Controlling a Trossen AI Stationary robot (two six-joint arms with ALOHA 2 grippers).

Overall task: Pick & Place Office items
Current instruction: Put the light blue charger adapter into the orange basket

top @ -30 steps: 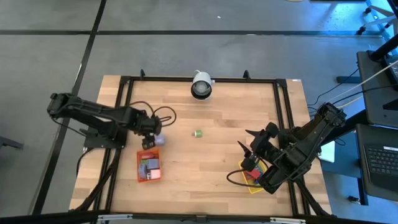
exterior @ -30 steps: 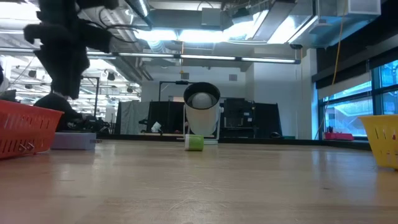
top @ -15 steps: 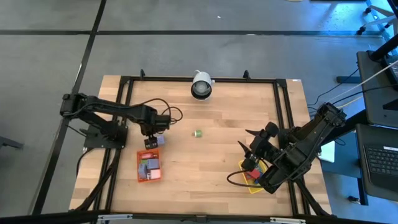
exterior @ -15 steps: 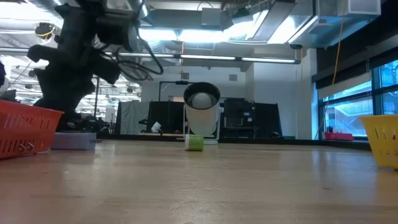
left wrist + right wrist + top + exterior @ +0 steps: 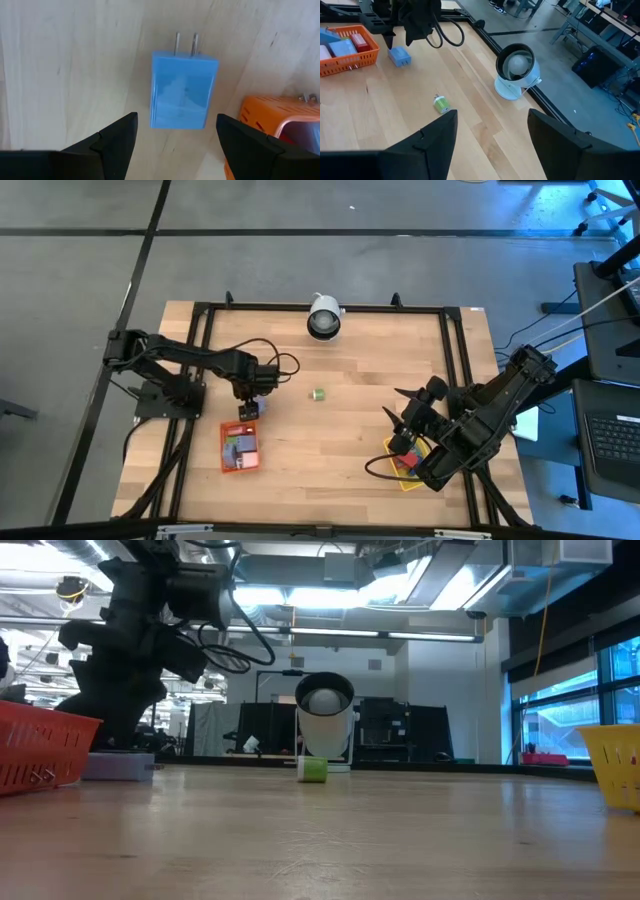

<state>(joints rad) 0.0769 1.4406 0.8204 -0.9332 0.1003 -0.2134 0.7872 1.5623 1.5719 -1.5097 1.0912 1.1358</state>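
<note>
A blue plug block (image 5: 184, 90) with two metal prongs lies flat on the wood beside the orange tray (image 5: 274, 116). In the high view the block (image 5: 249, 410) sits just above that tray (image 5: 239, 448). My left gripper (image 5: 176, 120) hangs open above it, one finger on each side, touching nothing. A small green piece (image 5: 318, 395) rests mid-table, also seen low (image 5: 313, 769). My right gripper (image 5: 392, 404) waits open above the yellow tray (image 5: 405, 464), which holds a red piece. The orange tray holds several red, blue and lilac pieces.
A white round fan-like device (image 5: 323, 316) stands at the table's far edge, in the middle. A black frame rail (image 5: 300, 307) runs around the tabletop. Bare wood lies between the green piece and the yellow tray (image 5: 615, 762).
My left arm has come down toward the table, and its gripper now stands over the blue block. The block, the green piece and my right arm have stayed where they were.
</note>
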